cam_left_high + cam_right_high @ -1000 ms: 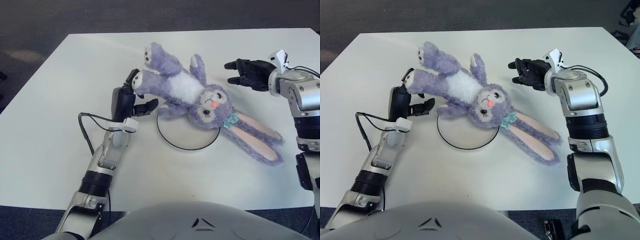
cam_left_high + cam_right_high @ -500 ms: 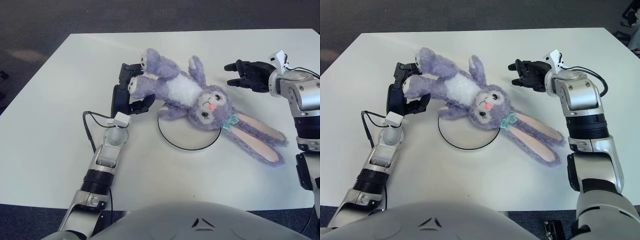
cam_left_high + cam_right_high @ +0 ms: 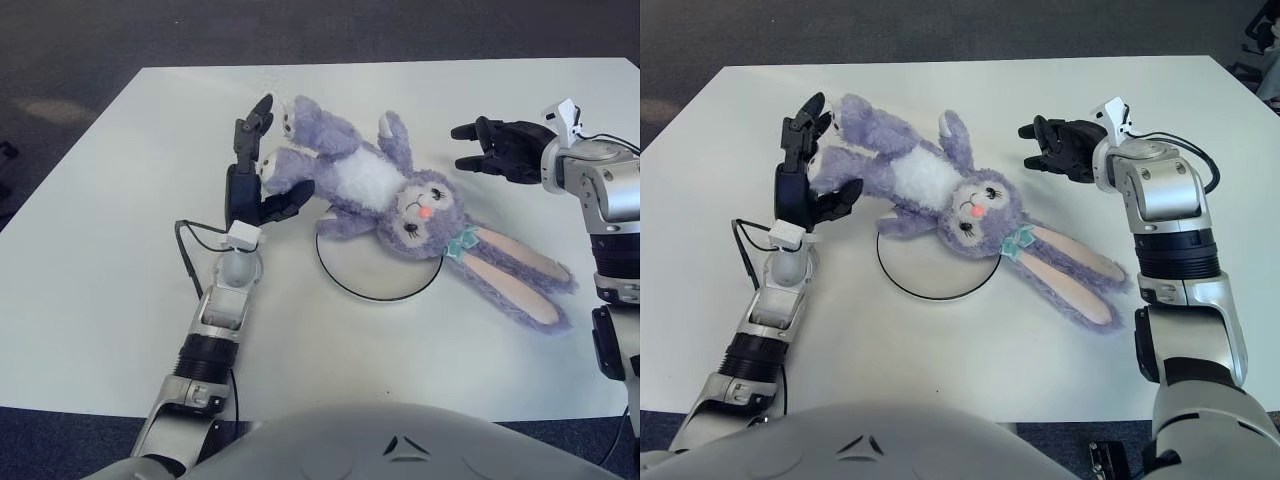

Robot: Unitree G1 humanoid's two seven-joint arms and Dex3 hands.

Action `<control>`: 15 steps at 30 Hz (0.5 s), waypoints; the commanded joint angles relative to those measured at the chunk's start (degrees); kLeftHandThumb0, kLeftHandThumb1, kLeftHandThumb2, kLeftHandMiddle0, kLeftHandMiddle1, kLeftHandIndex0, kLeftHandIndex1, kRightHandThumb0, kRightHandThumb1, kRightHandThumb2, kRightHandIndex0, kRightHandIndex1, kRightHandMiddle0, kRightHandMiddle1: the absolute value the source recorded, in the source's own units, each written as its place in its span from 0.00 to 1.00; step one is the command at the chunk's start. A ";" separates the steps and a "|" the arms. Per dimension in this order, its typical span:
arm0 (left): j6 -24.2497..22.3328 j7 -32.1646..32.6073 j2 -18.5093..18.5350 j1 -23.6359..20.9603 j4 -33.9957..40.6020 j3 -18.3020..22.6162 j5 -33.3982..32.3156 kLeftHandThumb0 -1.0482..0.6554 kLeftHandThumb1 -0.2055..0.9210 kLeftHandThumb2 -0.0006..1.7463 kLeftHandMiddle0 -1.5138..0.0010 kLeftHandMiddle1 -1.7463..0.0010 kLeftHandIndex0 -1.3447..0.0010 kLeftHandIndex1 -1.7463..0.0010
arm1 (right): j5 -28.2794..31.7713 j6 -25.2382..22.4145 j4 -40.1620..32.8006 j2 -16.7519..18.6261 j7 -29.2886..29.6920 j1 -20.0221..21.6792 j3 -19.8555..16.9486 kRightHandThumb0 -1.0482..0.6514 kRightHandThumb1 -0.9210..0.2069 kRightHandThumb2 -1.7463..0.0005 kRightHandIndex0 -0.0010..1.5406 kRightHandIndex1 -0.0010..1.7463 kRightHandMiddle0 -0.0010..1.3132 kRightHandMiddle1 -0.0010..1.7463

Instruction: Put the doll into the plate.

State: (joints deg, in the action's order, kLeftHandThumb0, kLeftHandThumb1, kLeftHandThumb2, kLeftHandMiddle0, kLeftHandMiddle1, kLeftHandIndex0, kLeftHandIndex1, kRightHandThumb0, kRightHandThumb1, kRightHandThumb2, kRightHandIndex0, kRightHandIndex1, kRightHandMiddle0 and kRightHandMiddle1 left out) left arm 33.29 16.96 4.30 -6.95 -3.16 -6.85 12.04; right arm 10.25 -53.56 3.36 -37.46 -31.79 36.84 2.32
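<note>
Doll [image 3: 400, 195], a purple plush rabbit, is seen in the left eye view lying diagonally on the white table [image 3: 90, 250], legs toward the far left, long ears trailing to the near right. Only its head and one arm overlap the far edge of the round white plate [image 3: 375, 280]; the body and legs lie beyond the rim, the ears off to the right of it. Vs 0.5 s ago, the left hand [image 3: 258, 175] has opened: one finger is now raised beside the doll's foot, while the lower fingers are curled just under the doll's leg; contact can't be confirmed. Doll and plate appear unmoved since then. The far rim of the plate is hidden by the doll's head. The right hand [image 3: 500, 150] shows beyond the doll's head, well apart from it, fingers spread and holding nothing, placed as before.

Right eye view: the left hand [image 3: 812, 165] is seen w/ its fingers parted around the doll's [image 3: 960, 200] leg, not closed on it. The plate's [image 3: 935, 275] near half is bare. Open tabletop lies on the near side and to the left of the left arm. The right hand [image 3: 1060, 148] is seen near the table's far edge.
</note>
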 commanded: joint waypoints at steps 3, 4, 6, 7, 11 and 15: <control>0.47 1.43 -3.40 4.00 -4.32 -0.03 0.67 0.18 0.99 0.19 0.96 0.43 1.00 0.52 | -0.16 0.41 -0.75 -0.04 -0.27 -0.97 -0.13 0.14 0.00 0.48 0.10 0.28 0.00 0.30; 0.48 1.54 -3.46 3.98 -4.27 -0.01 0.81 0.19 0.96 0.22 0.95 0.39 1.00 0.44 | -0.16 0.48 -0.73 -0.02 -0.27 -1.02 -0.18 0.14 0.00 0.48 0.10 0.28 0.00 0.30; 0.95 1.45 -3.49 3.84 -4.41 0.04 0.65 0.21 0.92 0.28 0.92 0.34 1.00 0.34 | -0.10 0.50 -0.66 0.08 -0.28 -1.01 -0.25 0.14 0.00 0.48 0.10 0.28 0.00 0.30; 1.77 1.09 -3.49 3.66 -4.70 0.01 0.05 0.24 0.88 0.34 0.87 0.25 1.00 0.23 | -0.05 0.53 -0.59 0.14 -0.30 -1.02 -0.29 0.14 0.00 0.48 0.09 0.28 0.00 0.30; 5.48 -0.48 -3.18 2.75 -6.29 -0.16 -1.87 0.36 0.83 0.43 0.72 0.06 0.81 0.05 | -0.02 0.62 -0.44 0.26 -0.30 -1.06 -0.31 0.15 0.00 0.49 0.09 0.28 0.00 0.30; 8.64 -2.49 -2.55 1.90 -7.61 -0.24 -3.31 0.38 0.76 0.51 0.59 0.01 0.74 0.01 | -0.14 0.77 -0.18 0.35 -0.30 -0.99 -0.11 0.15 0.00 0.50 0.10 0.29 0.00 0.29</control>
State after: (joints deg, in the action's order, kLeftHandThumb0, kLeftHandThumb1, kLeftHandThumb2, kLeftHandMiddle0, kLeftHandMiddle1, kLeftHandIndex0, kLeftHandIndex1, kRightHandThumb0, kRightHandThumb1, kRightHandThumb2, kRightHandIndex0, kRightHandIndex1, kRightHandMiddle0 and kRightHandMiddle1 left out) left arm 39.33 16.21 3.04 -8.78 -5.77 -6.31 10.31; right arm 10.21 -53.48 3.32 -37.38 -31.87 36.28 2.32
